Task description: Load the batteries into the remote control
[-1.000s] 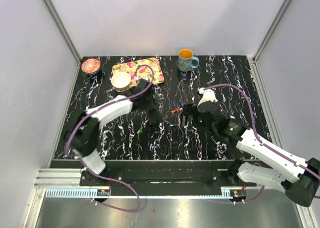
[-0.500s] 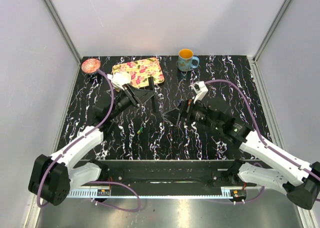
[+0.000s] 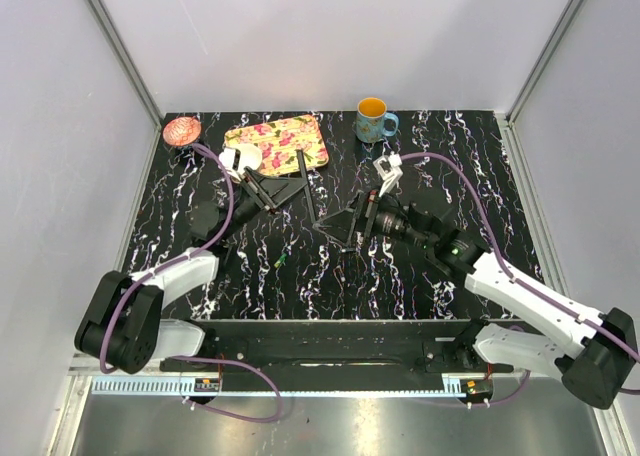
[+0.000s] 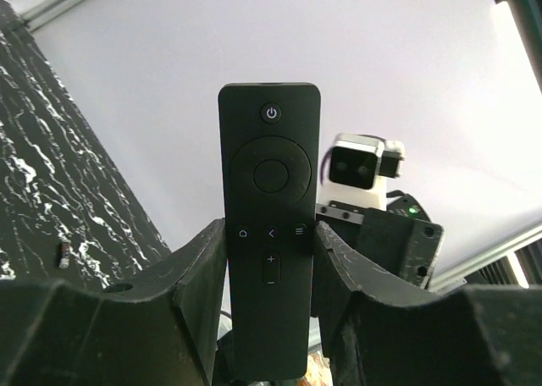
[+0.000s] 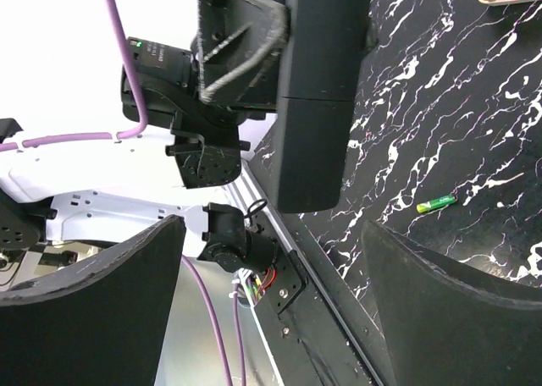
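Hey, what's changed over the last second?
The left end effector, gripping the remote control throughout, swung it up and away toward the tray. The right end effector, open, moved left toward it. The green battery, mug and tray stayed put.

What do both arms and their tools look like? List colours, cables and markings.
Both the left arm and right arm have white shells, black joints and a looping purple cable. A white camera block sits on each wrist. The left tool and right tool have broad matte-black fingers. A green light glows on the right arm.
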You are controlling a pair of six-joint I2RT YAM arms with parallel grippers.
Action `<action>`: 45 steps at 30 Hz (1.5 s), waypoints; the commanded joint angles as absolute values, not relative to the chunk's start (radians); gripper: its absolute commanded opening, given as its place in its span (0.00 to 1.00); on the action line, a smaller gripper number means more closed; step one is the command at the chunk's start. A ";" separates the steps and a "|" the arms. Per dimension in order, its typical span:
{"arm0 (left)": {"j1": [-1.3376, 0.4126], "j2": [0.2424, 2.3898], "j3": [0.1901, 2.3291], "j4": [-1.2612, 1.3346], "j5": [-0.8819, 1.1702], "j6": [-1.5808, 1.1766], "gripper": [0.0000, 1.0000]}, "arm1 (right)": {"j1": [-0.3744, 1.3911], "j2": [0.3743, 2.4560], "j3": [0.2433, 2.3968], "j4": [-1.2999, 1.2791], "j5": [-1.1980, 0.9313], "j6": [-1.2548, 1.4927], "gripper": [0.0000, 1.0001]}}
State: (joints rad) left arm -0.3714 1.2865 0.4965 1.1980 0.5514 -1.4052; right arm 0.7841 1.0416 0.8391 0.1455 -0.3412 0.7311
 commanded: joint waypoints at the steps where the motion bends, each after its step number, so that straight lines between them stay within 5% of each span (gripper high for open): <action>1: -0.371 1.255 0.515 1.531 0.603 -1.477 0.00 | 0.766 1.072 0.868 0.210 -0.397 0.724 0.95; 12: -0.376 1.224 0.503 1.522 0.627 -1.479 0.00 | 0.733 1.175 0.868 0.399 -0.532 0.825 0.90; 22: -0.380 1.186 0.512 1.456 0.629 -1.434 0.00 | 0.735 1.235 0.873 0.454 -0.600 0.864 0.70; 29: -0.387 1.183 0.506 1.445 0.629 -1.430 0.00 | 0.733 1.265 0.884 0.506 -0.627 0.877 0.68; 36: -0.390 1.177 0.503 1.439 0.630 -1.422 0.00 | 0.733 1.289 0.868 0.583 -0.666 0.914 0.39; 38: -0.388 1.178 0.502 1.437 0.632 -1.417 0.01 | 0.733 1.287 0.868 0.592 -0.676 0.920 0.18; 40: -0.387 1.180 0.505 1.430 0.634 -1.413 0.09 | 0.733 1.281 0.876 0.571 -0.706 0.916 0.00; 41: -0.387 1.181 0.508 1.427 0.637 -1.413 0.17 | 0.732 1.278 0.879 0.557 -0.710 0.907 0.00; 42: -0.387 1.181 0.511 1.416 0.641 -1.407 0.40 | 0.733 1.269 0.882 0.514 -0.715 0.896 0.00; 45: -0.376 1.149 0.519 1.326 0.634 -1.364 0.63 | 0.733 1.217 0.910 0.326 -0.690 0.792 0.00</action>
